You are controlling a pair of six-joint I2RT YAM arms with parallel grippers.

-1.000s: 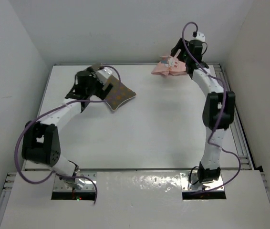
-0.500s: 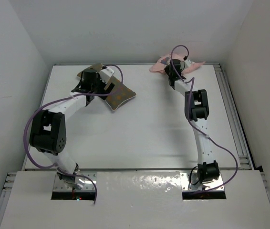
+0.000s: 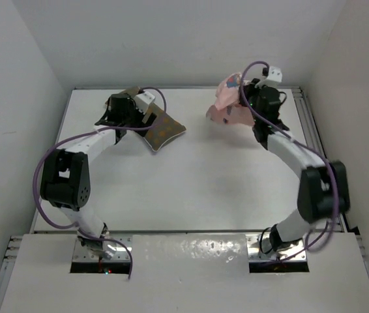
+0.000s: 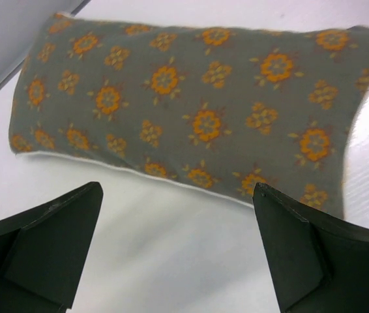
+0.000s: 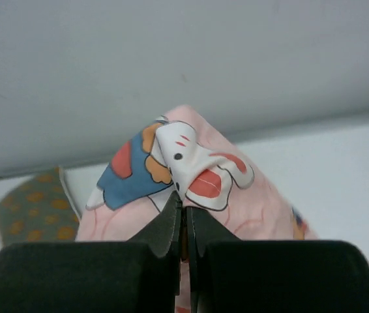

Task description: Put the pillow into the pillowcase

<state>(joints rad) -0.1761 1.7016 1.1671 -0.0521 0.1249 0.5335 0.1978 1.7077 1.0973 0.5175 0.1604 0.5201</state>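
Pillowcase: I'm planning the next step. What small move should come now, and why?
Probably lift the pillowcase a little higher so it hangs free and its opening shows. The right fingers are shut on a bunched fold near the table's far edge, while the open left fingers hover short of the pillow, not touching it.

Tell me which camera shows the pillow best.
Left wrist: the pillow fills most of the frame, its orange flowers and pale edging clear. The top view shows it small and distant. The right wrist view catches only one corner, at the left behind the pillowcase.
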